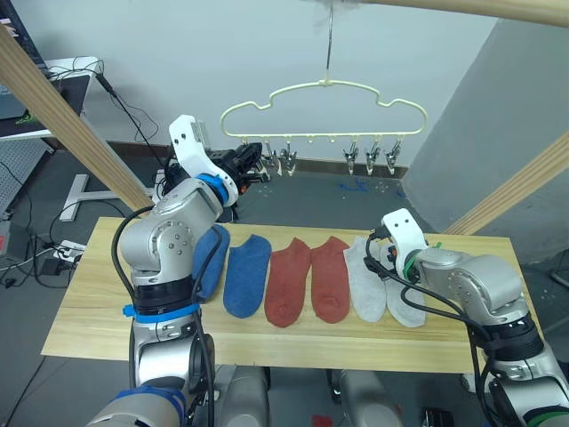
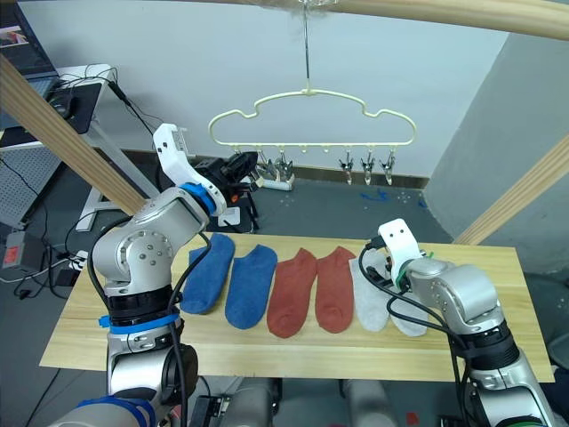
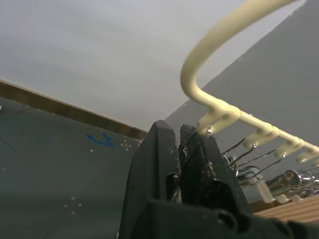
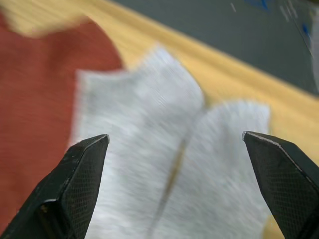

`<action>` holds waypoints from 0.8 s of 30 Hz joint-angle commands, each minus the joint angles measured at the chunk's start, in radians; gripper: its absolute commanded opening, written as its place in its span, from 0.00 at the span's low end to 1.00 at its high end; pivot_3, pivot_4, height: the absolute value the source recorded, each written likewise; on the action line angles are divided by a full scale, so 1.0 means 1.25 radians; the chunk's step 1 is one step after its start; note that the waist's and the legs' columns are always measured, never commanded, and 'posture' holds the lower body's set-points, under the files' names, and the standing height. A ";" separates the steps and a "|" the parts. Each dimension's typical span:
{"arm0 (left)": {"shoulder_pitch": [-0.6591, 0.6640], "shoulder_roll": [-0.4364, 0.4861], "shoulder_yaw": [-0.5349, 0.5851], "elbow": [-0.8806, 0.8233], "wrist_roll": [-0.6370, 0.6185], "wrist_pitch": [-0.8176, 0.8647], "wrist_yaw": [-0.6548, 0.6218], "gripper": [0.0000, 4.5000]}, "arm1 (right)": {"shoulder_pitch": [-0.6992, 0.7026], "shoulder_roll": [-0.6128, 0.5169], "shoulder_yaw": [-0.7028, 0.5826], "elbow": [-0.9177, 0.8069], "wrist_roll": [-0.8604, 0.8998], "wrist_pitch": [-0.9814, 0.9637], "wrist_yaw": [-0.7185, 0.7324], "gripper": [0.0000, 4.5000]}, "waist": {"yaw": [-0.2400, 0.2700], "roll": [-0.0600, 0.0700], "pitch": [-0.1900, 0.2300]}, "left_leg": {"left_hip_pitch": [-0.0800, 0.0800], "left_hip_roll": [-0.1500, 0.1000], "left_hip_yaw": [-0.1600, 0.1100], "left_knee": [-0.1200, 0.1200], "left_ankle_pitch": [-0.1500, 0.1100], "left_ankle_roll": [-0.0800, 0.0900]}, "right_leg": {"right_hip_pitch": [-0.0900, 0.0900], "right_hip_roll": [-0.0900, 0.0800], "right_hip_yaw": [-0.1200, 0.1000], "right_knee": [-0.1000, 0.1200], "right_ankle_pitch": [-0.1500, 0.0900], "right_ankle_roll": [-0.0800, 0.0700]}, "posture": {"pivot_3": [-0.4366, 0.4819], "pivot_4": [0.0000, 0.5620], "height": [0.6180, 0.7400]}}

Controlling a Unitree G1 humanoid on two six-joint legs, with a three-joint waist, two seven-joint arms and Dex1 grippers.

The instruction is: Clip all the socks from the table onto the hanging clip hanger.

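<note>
On the table (image 1: 107, 311), head views: I see six socks lying flat in a row, toes toward me, from my left two blue socks (image 1: 246, 274), two red socks (image 1: 289, 280), two grey socks (image 1: 364, 277).
Hanger (image 1: 324, 107), head views: it hangs by its hook from a wooden pole above the far table edge, with a row of clips (image 1: 372, 157) under it.
Left gripper (image 1: 251, 166), head views: raised off the table, at the leftmost clips of the hanger.
Right gripper (image 2: 378, 258), head views: low over the grey socks, near their cuffs; the arm hides part of the outer grey sock.
Left wrist view: my left fingers (image 3: 154, 164) are pressed together on a metal clip (image 3: 192, 144) at the curved end of the hanger; more clips trail off beside it.
Right wrist view: my right fingers (image 4: 84, 169) are spread wide, with both grey socks side by side between them and a red sock next to those.
</note>
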 commanded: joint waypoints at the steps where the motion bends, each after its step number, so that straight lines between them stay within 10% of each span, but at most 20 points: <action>1: -0.016 0.005 0.018 -0.041 -0.029 0.017 0.013 0.02 | -0.011 0.026 -0.003 0.039 -0.059 -0.031 -0.013 1.00 | 0.001 0.000 0.005 | 0.000 0.000 0.000 0.000 0.000 0.000 | -0.001 0.000 0.000 0.001 0.000 0.000 | 0.48 0.66 1.00; 12: -0.022 0.008 0.029 -0.048 -0.076 0.040 0.044 0.02 | -0.063 0.105 -0.043 0.189 -0.201 -0.121 -0.051 1.00 | 0.004 0.000 0.010 | 0.000 0.000 0.000 0.000 0.001 -0.001 | -0.001 0.001 0.000 0.002 -0.001 0.001 | 0.50 0.66 1.00; 24: -0.022 0.009 0.025 -0.048 -0.072 0.034 0.050 0.02 | -0.045 0.115 -0.087 0.032 -0.198 0.059 0.003 1.00 | 0.005 0.000 0.010 | 0.000 0.000 0.000 -0.001 0.001 -0.001 | -0.002 0.001 0.000 0.002 0.000 0.000 | 0.50 0.65 1.00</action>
